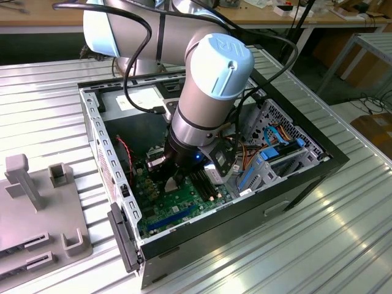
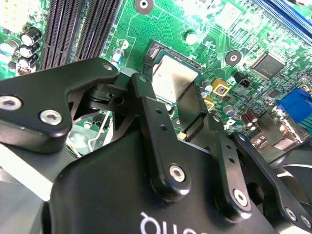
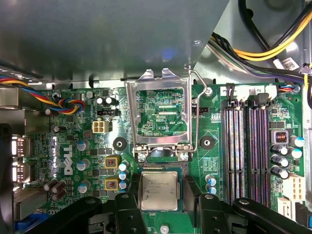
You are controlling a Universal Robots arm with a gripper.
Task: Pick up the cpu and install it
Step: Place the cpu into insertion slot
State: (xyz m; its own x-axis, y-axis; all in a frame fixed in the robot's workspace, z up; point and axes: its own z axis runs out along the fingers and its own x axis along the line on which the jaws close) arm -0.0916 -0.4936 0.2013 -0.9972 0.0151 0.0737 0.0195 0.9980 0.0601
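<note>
Ribbed metal worktop (image 1: pixel 318 245) carries an open computer case (image 1: pixel 214 242); my arm reaches down into it, over the green motherboard (image 1: pixel 177 211). In the first wrist view the cpu (image 3: pixel 158 190) is at the black socket (image 3: pixel 161 167), next to the flipped-up load plate (image 3: pixel 158 82). The fingers (image 3: pixel 192 195) are pinched against two opposite edges of the cpu, one on each side. I can't tell whether it is seated or held just clear.

- The arm (image 1: pixel 116 27) stretches level, high above the cpu (image 3: pixel 158 188), and bends at a blue-capped joint.
- The wrist (image 1: pixel 205 98) slants steeply down toward the cpu.
- In both wrist views, the black tool (image 3: pixel 160 194) (image 2: pixel 170 97) sits low, directly over the cpu.
</note>
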